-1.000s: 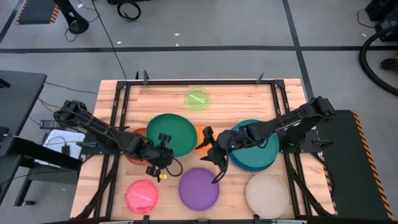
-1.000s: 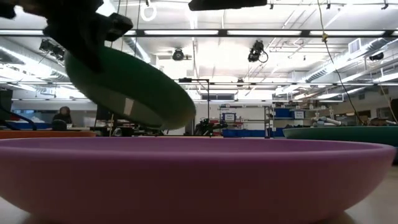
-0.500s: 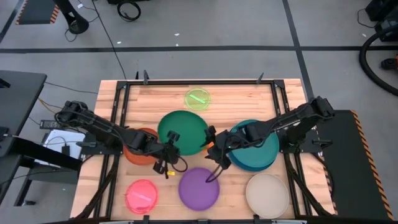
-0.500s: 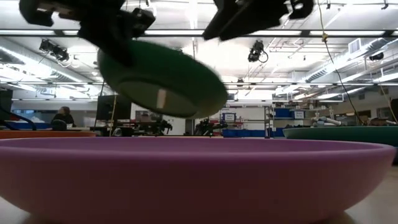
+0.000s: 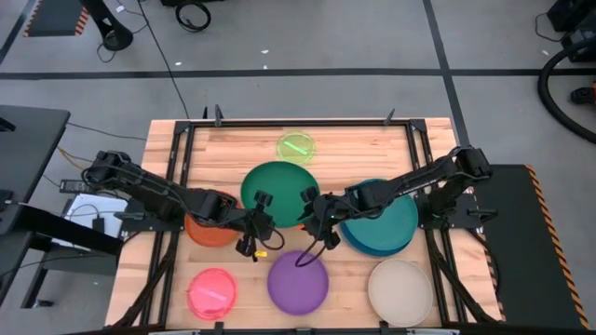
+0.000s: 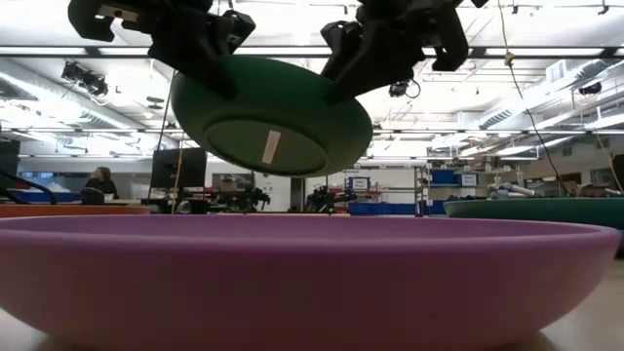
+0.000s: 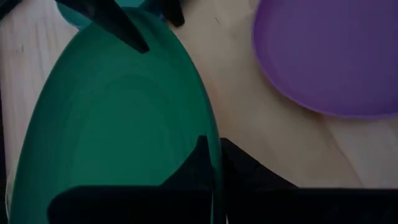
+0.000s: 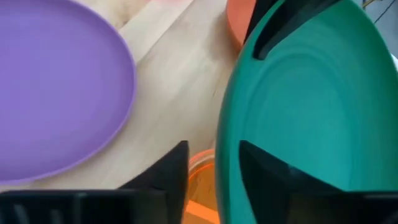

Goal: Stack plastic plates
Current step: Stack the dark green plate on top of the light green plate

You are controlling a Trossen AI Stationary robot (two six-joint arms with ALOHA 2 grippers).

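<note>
A dark green plate (image 5: 279, 186) (image 6: 273, 127) hangs in the air over the table's middle, between my two grippers. My left gripper (image 5: 262, 208) (image 7: 214, 171) is shut on its left near rim. My right gripper (image 5: 312, 205) (image 8: 214, 171) is open, one finger on each side of the plate's right near rim. The purple plate (image 5: 298, 282) lies flat near the front edge. Red-orange (image 5: 207, 226), pink (image 5: 212, 293), beige (image 5: 400, 291) and lime green (image 5: 296, 148) plates lie around. The teal plate (image 5: 386, 219) rests on a blue one. A small orange plate (image 8: 199, 165) lies under the green one. My left gripper pinches the dark green plate's rim (image 7: 216, 155) between its two fingers, one finger (image 7: 198, 168) on the inner face and one on the outside. It comes from the table's left, slanting. The plate is lifted clear and slightly tilted.
The table is wooden (image 5: 363, 149), with bare room along its far edge beside the lime green plate. Metal rails (image 5: 177, 167) run along both sides. A person (image 6: 97, 182) sits far off in the room behind.
My left gripper has carried the dark green plate toward the table's right, and the plate has tipped from a steep tilt to nearly level. My right gripper has come down to the green plate's rim.
</note>
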